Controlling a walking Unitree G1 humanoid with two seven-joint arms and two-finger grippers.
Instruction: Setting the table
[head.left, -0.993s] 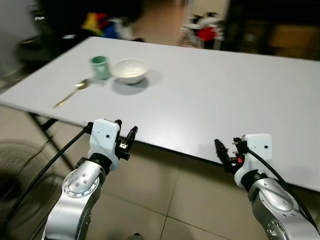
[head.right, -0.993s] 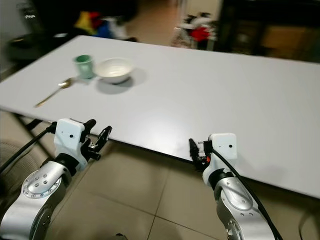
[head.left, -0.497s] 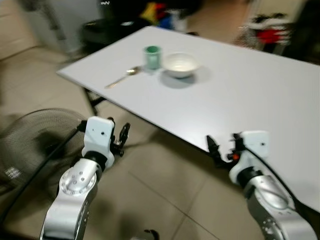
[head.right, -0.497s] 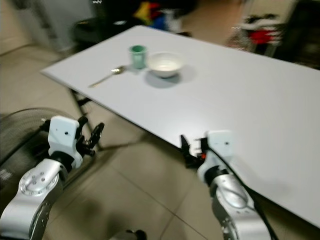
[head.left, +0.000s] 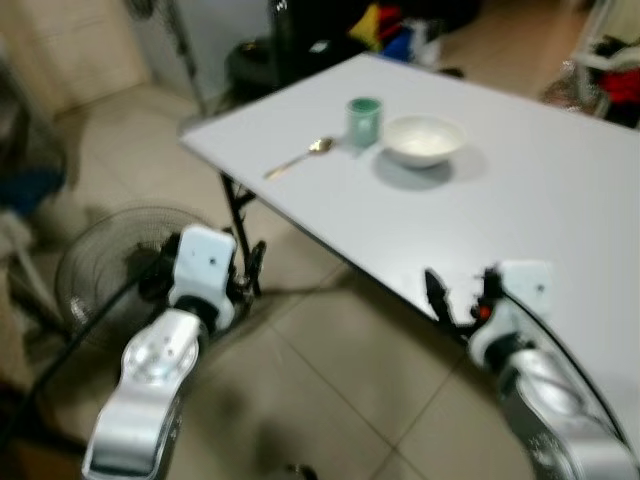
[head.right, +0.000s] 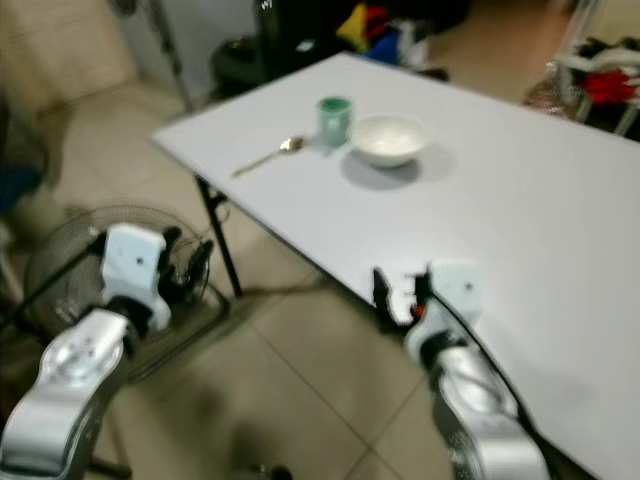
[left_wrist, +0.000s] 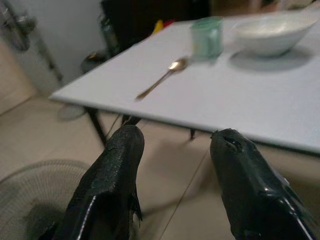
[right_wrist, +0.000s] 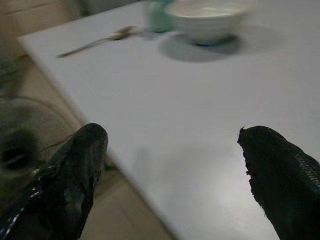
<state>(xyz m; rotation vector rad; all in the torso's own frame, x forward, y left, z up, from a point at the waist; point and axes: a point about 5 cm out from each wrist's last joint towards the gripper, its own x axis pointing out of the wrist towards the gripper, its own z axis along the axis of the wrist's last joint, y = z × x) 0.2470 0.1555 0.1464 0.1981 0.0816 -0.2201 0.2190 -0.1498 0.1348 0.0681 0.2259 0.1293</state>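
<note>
A white bowl (head.left: 425, 139) stands on the white table (head.left: 520, 220) near its far left corner. Just left of the bowl is a green cup (head.left: 364, 120), and left of that lies a gold spoon (head.left: 298, 158). My left gripper (head.left: 252, 268) hangs open and empty over the floor, off the table's near edge; its wrist view looks across at the spoon (left_wrist: 162, 79), the cup (left_wrist: 207, 37) and the bowl (left_wrist: 272, 34). My right gripper (head.left: 437, 296) is open and empty at the table's near edge, pointing over the tabletop toward the bowl (right_wrist: 210, 20).
A round floor fan (head.left: 110, 280) lies on the tiles beside my left arm. The table's black leg (head.left: 235, 215) stands near my left gripper. Dark furniture and coloured clutter (head.left: 385, 30) sit behind the table's far end. The picture is blurred.
The whole picture has shifted: the camera has swung left, so the table sits further right and the fan has come further into view. The bowl, cup and spoon keep their places on the table.
</note>
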